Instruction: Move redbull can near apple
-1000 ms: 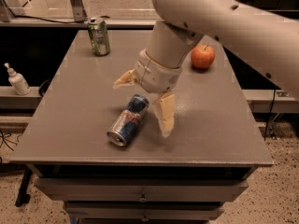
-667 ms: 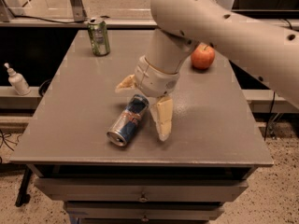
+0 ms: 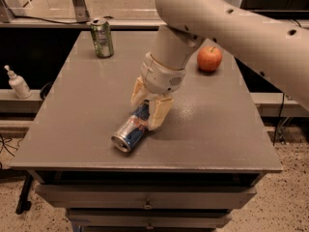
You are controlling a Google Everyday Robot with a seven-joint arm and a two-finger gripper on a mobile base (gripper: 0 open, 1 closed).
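Observation:
The redbull can (image 3: 128, 134) lies on its side on the grey table (image 3: 82, 105), near the front edge, its silver top pointing to the front left. My gripper (image 3: 144, 114) reaches down over the can's far end, with one cream finger on each side of it, still closing on the can. The can still rests on the table. The apple (image 3: 209, 58), red-orange with a short stem, sits at the back right of the table, well apart from the can and behind my arm.
A wider green can (image 3: 102, 37) stands upright at the back left of the table. A white pump bottle (image 3: 18, 82) stands on a low shelf left of the table. Drawers sit under the table's front edge.
My fingers were spread wide beside the can; they have come down and are closing around its far end. The can has barely moved.

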